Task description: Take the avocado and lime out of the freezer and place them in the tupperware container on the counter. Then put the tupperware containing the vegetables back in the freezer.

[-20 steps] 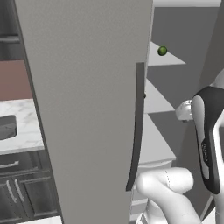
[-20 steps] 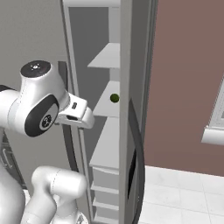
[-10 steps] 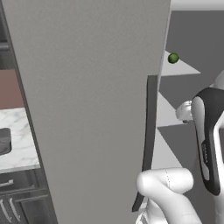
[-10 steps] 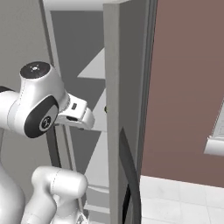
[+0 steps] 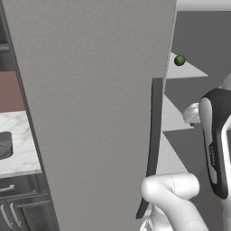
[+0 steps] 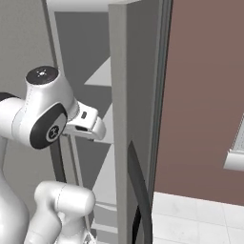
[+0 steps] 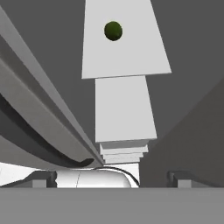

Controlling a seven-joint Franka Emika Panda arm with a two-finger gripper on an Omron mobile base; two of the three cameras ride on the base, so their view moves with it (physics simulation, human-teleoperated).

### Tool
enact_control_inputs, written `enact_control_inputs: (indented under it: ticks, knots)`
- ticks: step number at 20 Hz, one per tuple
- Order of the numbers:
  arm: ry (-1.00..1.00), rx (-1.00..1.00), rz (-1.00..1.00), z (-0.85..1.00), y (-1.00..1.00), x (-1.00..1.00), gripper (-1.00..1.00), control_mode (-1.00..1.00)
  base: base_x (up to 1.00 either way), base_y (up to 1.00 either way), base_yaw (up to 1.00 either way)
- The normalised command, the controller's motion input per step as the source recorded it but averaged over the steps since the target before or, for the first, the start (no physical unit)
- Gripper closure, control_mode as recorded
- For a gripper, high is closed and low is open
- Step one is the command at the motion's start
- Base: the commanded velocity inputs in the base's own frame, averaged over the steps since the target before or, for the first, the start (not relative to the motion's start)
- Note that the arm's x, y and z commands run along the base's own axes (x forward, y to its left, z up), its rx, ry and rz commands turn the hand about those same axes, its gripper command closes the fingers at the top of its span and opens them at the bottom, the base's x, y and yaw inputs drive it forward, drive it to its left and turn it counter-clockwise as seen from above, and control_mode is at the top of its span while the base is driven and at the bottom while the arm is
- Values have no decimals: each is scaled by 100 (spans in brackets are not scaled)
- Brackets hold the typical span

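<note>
As seen from hand view, green fruit sits mid-shelf, straight ahead of gripper; freezer door ajar; pincer tips wide apart, empty.

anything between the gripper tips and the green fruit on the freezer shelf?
No. In the hand view, between the gripper and the green fruit lie just bare pale shelves; the freezer door runs alongside at the right.

The freezer door is matt grey with a fine grain; its handle is dark and smooth; the worktop is white marble.
</note>
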Motion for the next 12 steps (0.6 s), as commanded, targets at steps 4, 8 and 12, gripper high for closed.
enact_control_inputs:
  ticks: [4,8,12]
  knots:
    - [-4,0,0,0,-37,8,-100,-100,0,0,0]
    - [-16,0,0,12,-15,11,-100,-100,0,0,0]
    - [-22,0,0,39,-14,1,-100,-100,0,0,0]
